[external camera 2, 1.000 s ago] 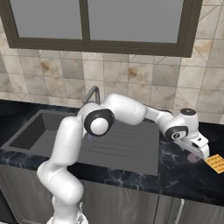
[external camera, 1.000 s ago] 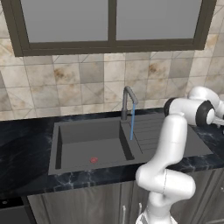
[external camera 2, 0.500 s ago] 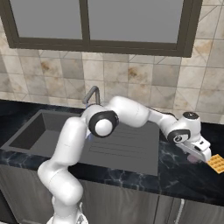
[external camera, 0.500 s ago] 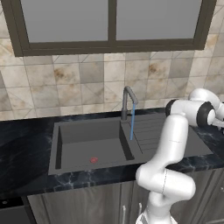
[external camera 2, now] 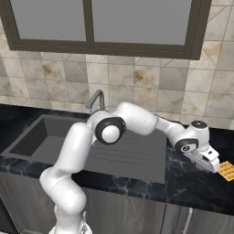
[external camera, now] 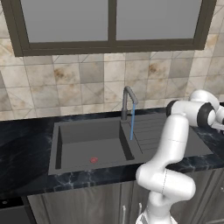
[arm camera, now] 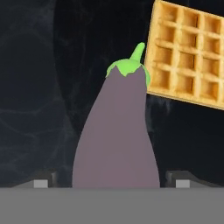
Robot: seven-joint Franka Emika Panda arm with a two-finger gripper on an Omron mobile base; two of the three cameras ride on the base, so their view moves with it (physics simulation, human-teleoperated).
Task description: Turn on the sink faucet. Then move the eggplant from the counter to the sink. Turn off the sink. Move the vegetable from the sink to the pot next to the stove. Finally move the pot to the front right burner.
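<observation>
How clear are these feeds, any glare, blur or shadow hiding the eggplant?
Hand view: eggplant sharp and evenly lit, no glare, lying between the open gripper tips; waffle crisp beside it. Left base view: flat light, water stream at the faucet clearly visible. Right base view: counter glossy, with faint veins, no strong shadow.

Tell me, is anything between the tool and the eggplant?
Nothing visible. The open tool sits over the eggplant, one finger on each side. A waffle lies beside its green stem, outside the fingers.
</observation>
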